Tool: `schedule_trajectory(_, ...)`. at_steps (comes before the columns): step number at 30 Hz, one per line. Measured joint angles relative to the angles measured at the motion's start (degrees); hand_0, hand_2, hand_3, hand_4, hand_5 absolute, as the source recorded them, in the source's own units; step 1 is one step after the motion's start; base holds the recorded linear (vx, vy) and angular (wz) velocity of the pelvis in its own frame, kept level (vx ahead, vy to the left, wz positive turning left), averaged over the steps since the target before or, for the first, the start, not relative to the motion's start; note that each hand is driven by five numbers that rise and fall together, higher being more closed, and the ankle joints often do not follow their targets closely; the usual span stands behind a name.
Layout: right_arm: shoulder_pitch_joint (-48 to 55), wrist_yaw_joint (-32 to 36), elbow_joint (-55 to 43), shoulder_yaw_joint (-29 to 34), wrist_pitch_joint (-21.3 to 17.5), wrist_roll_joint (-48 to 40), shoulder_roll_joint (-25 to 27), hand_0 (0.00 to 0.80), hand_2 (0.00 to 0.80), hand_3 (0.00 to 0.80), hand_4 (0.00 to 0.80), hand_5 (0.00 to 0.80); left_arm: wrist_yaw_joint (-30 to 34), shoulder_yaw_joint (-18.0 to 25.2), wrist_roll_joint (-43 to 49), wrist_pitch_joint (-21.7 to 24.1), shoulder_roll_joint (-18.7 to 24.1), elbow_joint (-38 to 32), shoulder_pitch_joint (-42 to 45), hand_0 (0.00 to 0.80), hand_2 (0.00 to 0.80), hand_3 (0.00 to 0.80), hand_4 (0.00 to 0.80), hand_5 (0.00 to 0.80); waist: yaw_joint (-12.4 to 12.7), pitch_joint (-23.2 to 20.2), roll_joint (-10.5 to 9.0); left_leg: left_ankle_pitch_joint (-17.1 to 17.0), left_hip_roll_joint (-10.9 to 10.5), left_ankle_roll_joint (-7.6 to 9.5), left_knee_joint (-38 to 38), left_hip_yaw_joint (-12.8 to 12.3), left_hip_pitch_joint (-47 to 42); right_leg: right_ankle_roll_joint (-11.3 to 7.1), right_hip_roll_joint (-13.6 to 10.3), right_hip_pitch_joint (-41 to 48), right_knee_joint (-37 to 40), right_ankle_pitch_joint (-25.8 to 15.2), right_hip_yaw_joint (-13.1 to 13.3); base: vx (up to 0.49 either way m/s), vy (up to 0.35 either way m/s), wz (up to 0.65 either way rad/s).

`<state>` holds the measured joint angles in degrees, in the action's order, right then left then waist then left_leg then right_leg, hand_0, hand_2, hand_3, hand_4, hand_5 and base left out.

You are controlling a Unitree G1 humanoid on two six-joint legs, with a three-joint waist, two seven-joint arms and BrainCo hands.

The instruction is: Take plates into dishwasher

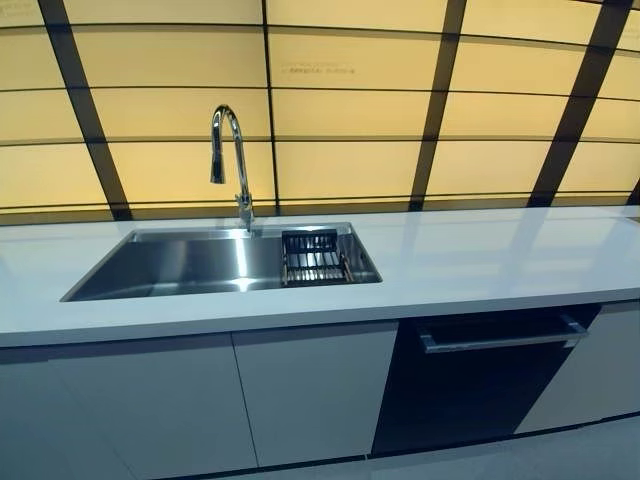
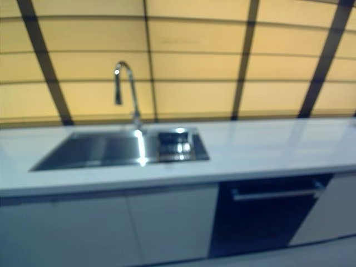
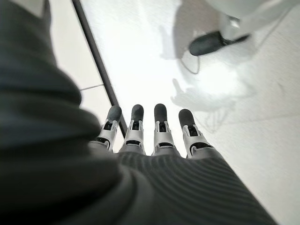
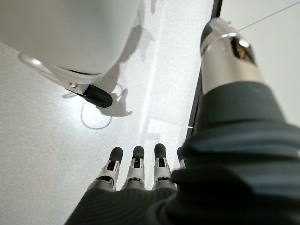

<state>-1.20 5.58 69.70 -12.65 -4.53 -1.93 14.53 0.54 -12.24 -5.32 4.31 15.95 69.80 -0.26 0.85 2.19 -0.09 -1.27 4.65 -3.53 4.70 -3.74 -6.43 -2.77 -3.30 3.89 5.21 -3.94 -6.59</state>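
Note:
The dishwasher [image 1: 470, 385] is a dark front panel under the white countertop [image 1: 480, 255], right of centre, with its door closed and a silver bar handle [image 1: 500, 338] across its top. No plate shows in any view. Neither hand appears in the eye views. My left hand [image 3: 136, 131] shows only in the left wrist view, fingers straight, pointing down at the pale floor and holding nothing. My right hand [image 4: 134, 168] shows the same way in the right wrist view, fingers straight and empty.
A steel sink [image 1: 190, 265] is set into the counter at left, with a dark wire rack [image 1: 313, 257] in its right end and a tall curved faucet [image 1: 235, 150] behind it. White cabinet doors [image 1: 310, 390] stand left of the dishwasher. A yellow panelled wall backs the counter.

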Motion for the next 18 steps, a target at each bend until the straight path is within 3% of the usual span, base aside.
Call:
schedule_trajectory(7,0.73,-0.28,0.36,0.16,1.46,-0.07,1.7,0.0,0.0,0.0,0.0,0.0,1.49,-1.26,0.0,0.69,-0.41,-0.65,-0.04,0.0,0.0,0.0,0.0,0.0,-0.04,0.39,0.93,0.22,1.47,-0.89,-0.79,0.75,0.33,1.19,1.13,0.55,-0.15,0.33,-0.63,-0.019,-0.06,0.05)
schedule_trajectory(18,1.61,0.13,0.44,1.19,1.46,-1.03,4.5,0.0,0.0,0.0,0.0,0.0,3.25,-0.99,0.0,2.4,-0.08,-0.72,0.03,0.0,0.0,0.0,0.0,0.0,-0.08,1.34,1.59,0.23,1.26,-1.03,-0.75,1.3,-0.11,0.88,1.17,1.51,-0.08,0.37,-1.28,0.006,0.012,0.02)
